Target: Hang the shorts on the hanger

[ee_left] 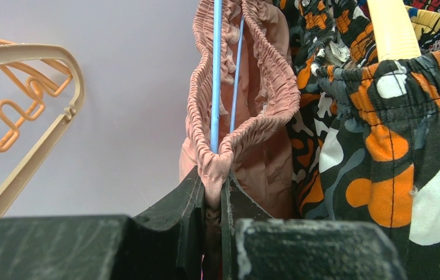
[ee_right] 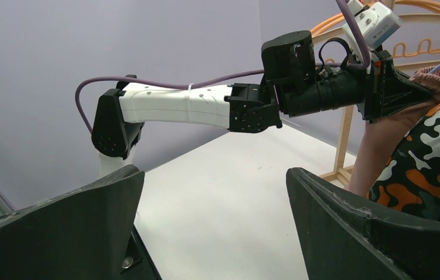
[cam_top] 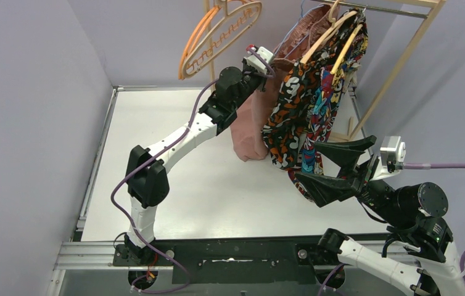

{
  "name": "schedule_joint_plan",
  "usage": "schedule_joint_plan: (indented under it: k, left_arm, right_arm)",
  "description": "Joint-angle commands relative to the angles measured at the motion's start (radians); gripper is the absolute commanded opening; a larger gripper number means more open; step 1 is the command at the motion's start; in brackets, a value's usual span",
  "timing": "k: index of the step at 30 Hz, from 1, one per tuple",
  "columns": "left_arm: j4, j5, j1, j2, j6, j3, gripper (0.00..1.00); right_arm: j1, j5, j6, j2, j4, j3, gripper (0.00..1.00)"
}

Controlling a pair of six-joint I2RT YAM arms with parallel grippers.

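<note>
The dusty-pink shorts (cam_top: 251, 132) hang at the rack, left of a patterned garment. In the left wrist view their gathered waistband (ee_left: 258, 105) is spread open, and two thin rods of the light-blue wire hanger (ee_left: 216, 76) run down inside it. My left gripper (ee_left: 213, 181) is shut on the waistband's lower fold, reaching up to it from the table (cam_top: 271, 65). My right gripper (cam_top: 313, 161) hovers open beside the patterned garment's lower edge, with nothing between its fingers (ee_right: 215, 175). From the right wrist I see the left gripper (ee_right: 404, 87) pinching the pink fabric (ee_right: 375, 151).
A black-orange-blue patterned garment (cam_top: 304, 111) hangs on pale wooden hangers (cam_top: 329, 34) right against the shorts. An orange hanger (cam_top: 196, 40) and a beige hanger (cam_top: 230, 28) hang at the back left. The wooden rack's leg (cam_top: 396, 68) slants down on the right above the white table (cam_top: 174, 179).
</note>
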Motion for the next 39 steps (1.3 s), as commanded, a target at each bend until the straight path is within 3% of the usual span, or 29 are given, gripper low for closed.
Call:
schedule_joint_plan:
  k: [1, 14, 26, 34, 39]
  left_arm:
    - [0.111, -0.007, 0.003, -0.007, -0.024, 0.033, 0.0]
    - [0.134, -0.009, 0.002, -0.029, -0.035, -0.023, 0.0]
    - [0.07, 0.019, 0.0, 0.004, -0.051, 0.061, 0.0]
    - [0.08, 0.077, -0.008, -0.103, -0.086, -0.022, 0.28]
    - [0.098, 0.072, -0.011, -0.254, -0.146, -0.189, 0.44]
  right_arm:
    - [-0.006, 0.004, -0.014, -0.006, 0.047, -0.001, 0.98]
    - [-0.006, 0.0, -0.014, -0.004, 0.053, -0.003, 0.98]
    - [-0.008, 0.002, -0.008, -0.01, 0.054, -0.007, 0.98]
    - [-0.008, 0.006, -0.002, -0.01, 0.039, -0.009, 0.98]
    - [-0.007, 0.035, 0.008, -0.016, 0.029, -0.022, 0.98]
